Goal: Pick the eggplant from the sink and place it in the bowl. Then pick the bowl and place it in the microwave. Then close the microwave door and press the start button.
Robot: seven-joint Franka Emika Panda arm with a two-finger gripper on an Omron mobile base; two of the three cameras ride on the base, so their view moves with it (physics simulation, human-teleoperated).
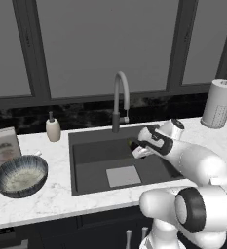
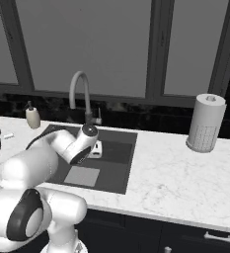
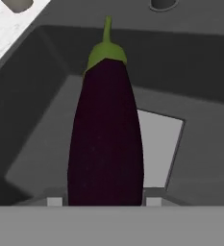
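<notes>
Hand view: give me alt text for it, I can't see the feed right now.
A dark purple eggplant with a green stem stands lengthwise up the middle of the view, its lower end between the gripper tips. Behind it lie the dark grey sink and a pale square patch on its floor.

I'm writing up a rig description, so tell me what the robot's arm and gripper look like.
The arm is built of smooth, rounded glossy white segments, with dark grey to black bands and caps at the joints. A dark collar sits at the wrist, ahead of a white hand. The gripper ends in small pale tips. No cables or markings can be made out.
</notes>
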